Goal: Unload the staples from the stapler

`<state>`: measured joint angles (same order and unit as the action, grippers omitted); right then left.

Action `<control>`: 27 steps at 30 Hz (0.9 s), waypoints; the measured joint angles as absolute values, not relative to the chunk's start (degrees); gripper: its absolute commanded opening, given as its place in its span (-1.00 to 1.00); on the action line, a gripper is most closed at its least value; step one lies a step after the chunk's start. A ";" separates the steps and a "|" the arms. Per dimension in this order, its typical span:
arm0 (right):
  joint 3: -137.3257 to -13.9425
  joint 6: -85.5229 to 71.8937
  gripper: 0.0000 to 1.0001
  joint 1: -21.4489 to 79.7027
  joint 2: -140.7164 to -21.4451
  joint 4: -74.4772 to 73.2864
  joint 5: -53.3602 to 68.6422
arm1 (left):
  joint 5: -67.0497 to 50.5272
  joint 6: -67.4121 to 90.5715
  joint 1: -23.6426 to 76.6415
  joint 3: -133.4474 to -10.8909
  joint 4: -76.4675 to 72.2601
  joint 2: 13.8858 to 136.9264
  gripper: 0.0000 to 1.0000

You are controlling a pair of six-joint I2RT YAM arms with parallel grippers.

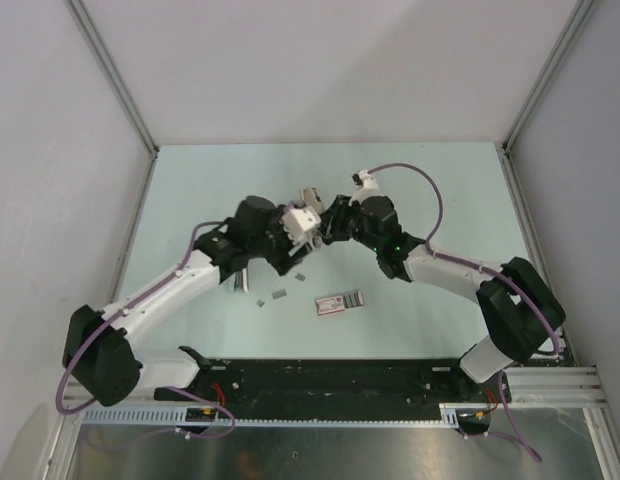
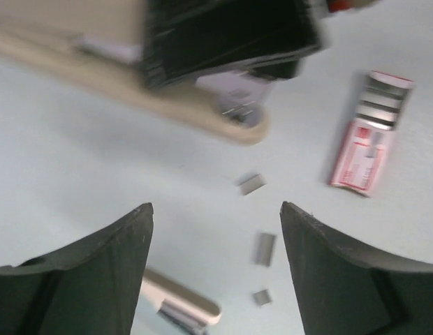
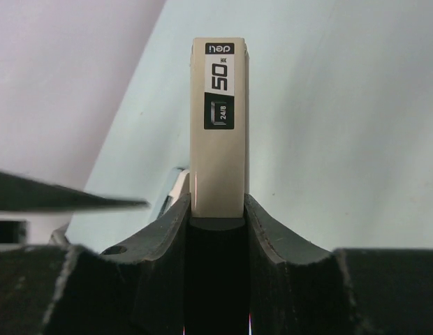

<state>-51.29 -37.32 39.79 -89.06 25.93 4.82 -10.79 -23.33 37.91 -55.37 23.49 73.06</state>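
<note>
The right pincer (image 3: 216, 202) is clenched on the stapler (image 3: 218, 125) at its black end, holding it above the middle of the surface (image 1: 440, 190). The left pincer (image 2: 216, 207) is released, fingers wide, with nothing between them. The left wrist view and the top view show the staples (image 2: 252, 183): small grey bits lying on the surface below the stapler, near a pink box (image 2: 367, 139). The right wrist view hides them.

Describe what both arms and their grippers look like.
The left arm and right arm have white links, black joint housings and a purple cable looping along each. A green light glows on the right one. The fingers are matte black, curved wedges.
</note>
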 measured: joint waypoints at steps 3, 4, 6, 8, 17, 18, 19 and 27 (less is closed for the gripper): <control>-55.18 -34.52 -1.00 39.81 -90.85 21.47 3.14 | -10.81 -22.57 32.27 -56.73 24.08 71.02 0.96; -56.53 -33.41 -1.00 39.92 -91.57 20.18 2.39 | -10.76 -22.44 30.59 -56.93 24.16 70.00 0.98; -58.89 -30.92 -1.00 40.12 -93.23 17.89 0.91 | -10.39 -22.31 28.18 -56.97 24.53 67.85 0.99; -61.28 -28.18 -1.00 40.42 -95.33 15.75 -0.71 | -10.33 -22.44 27.66 -56.95 25.28 65.91 0.99; -74.63 -17.93 -1.00 42.65 -110.17 5.19 -5.58 | -12.43 -25.47 28.88 -53.32 30.65 63.79 0.99; -75.40 -17.41 -1.00 42.81 -111.26 4.29 -5.78 | -12.43 -26.13 29.50 -52.69 31.05 64.07 0.99; -75.85 -16.97 -1.00 42.94 -112.20 3.66 -5.87 | -12.40 -26.92 30.17 -52.03 31.27 64.51 0.99; -78.81 -15.73 -1.00 42.89 -117.69 0.60 -6.00 | -12.25 -30.59 32.71 -49.39 32.71 73.25 0.98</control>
